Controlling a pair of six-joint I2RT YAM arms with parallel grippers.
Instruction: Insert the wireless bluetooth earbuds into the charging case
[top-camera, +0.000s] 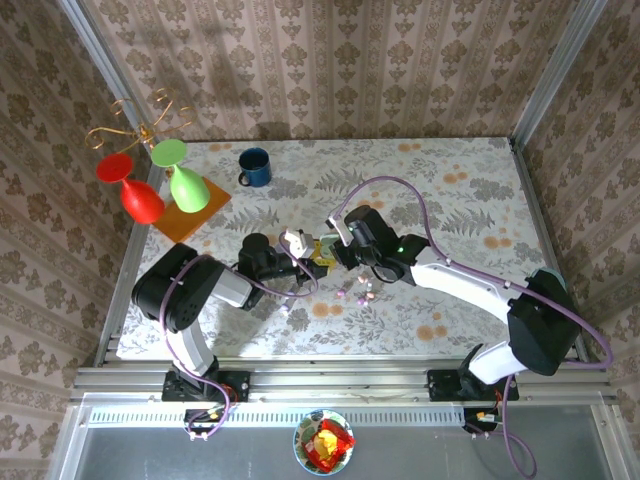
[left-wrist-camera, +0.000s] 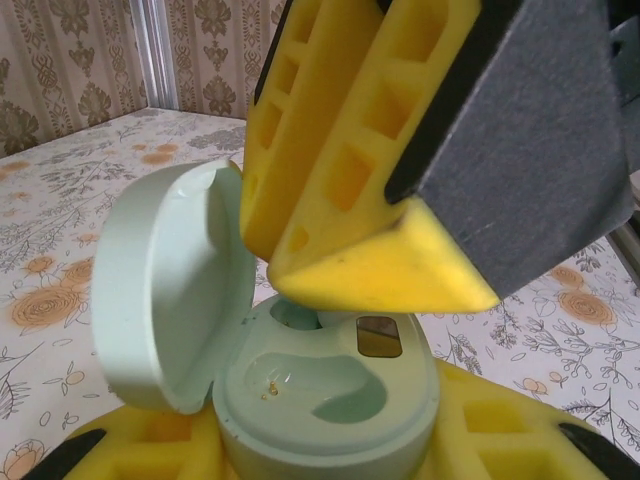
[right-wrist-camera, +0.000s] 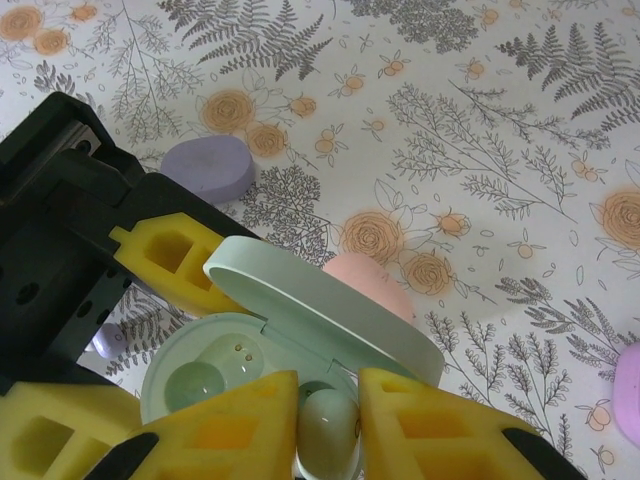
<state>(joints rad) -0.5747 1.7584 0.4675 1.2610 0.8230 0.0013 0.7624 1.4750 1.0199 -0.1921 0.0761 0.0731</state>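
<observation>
Yellow foam fingers of right hand (right-wrist-camera: 328, 388) pinch greenish earbud (right-wrist-camera: 328, 430) at mint charging case (right-wrist-camera: 190, 350), lid open, base clamped in left hand (top-camera: 300, 255), midway between near and far edges of desk (top-camera: 470, 200). Pink case (right-wrist-camera: 372, 285) lies just behind; purple case (right-wrist-camera: 210, 168) farther back.

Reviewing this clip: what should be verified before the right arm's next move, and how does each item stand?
1. Lid of the mint-green pebble-shaped plastic charging case open: ok.
2. left pincer shut on the case base: ok.
3. pale green bean-sized plastic earbud held in the right pincer, over the case: ok.
4. Earbud fully seated in its well: cannot tell; the pincer hides it.
5. second well empty: ok.
</observation>
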